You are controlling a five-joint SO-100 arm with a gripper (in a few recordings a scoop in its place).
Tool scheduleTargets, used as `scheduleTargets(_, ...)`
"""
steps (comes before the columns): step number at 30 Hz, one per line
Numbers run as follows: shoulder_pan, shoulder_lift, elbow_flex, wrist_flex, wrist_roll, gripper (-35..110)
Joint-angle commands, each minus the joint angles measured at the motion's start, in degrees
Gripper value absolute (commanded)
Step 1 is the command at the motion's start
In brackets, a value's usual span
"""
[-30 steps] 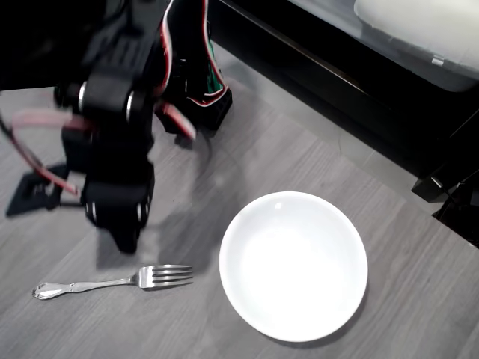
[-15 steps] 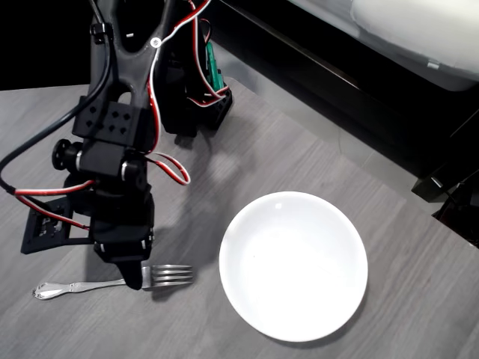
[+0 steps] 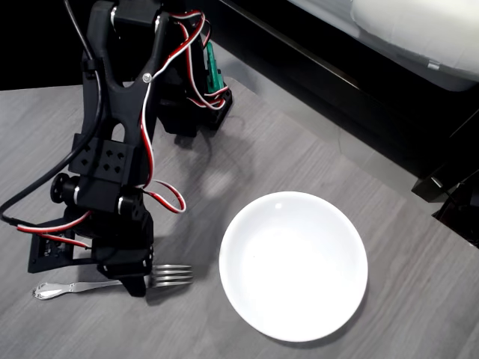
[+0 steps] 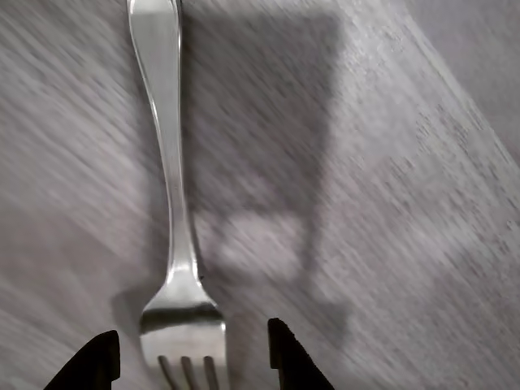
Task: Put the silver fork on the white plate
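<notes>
The end effector [image 4: 191, 357] hangs spread wide, gripping nothing, its fingertips [image 4: 96, 357] straddling the neck of the silver fork [image 4: 172, 236] lying flat on the surface [image 4: 390, 203], white plate [image 3: 293, 265] off beside.

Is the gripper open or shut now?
Open: in the wrist view the gripper has its fingertips apart on either side of the silver fork, not touching it.

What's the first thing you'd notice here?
The big white plate on the grey table stands out, sitting bare at the lower right in the overhead view. Left of it, the black gripper is open, its fingertips straddling the neck of the silver fork.
</notes>
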Motion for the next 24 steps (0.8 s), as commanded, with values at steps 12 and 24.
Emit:
scheduleTargets(12, -0.26, -4.04, -3.87, -2.37, -0.7, 13)
scheduleTargets(24, -0.62, -6.94, -5.62, -2.72, -0.7, 0)
